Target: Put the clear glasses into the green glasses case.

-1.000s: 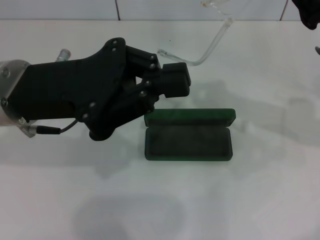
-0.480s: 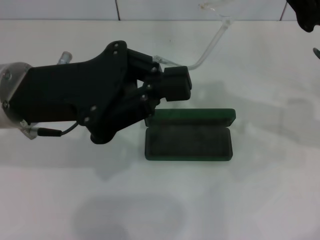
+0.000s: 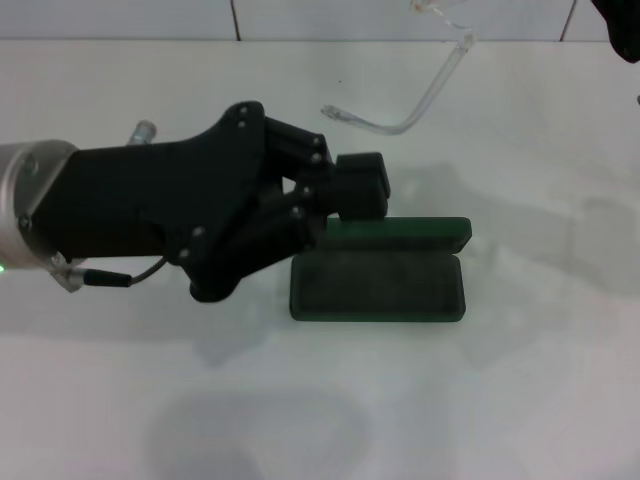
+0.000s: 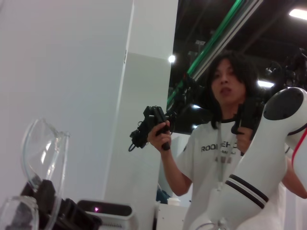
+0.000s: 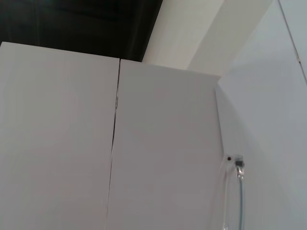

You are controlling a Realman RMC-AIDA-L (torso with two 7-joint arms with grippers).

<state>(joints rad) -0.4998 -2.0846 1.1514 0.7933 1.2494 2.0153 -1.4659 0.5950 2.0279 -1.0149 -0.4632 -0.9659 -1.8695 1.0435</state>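
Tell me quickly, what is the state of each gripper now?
Left gripper: over the green glasses case, nearly closed.
Right gripper: at the far right edge, nearly closed.

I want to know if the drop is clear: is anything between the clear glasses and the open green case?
Yes, partly. The left hand hangs above the left end of the green glasses case, overlapping its raised lid. The clear glasses sit up beyond it; the lined tray itself shows nothing in it.

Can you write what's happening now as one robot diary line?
green glasses case open, empty | clear glasses beyond it, not in | left gripper above case's left end | right gripper far right
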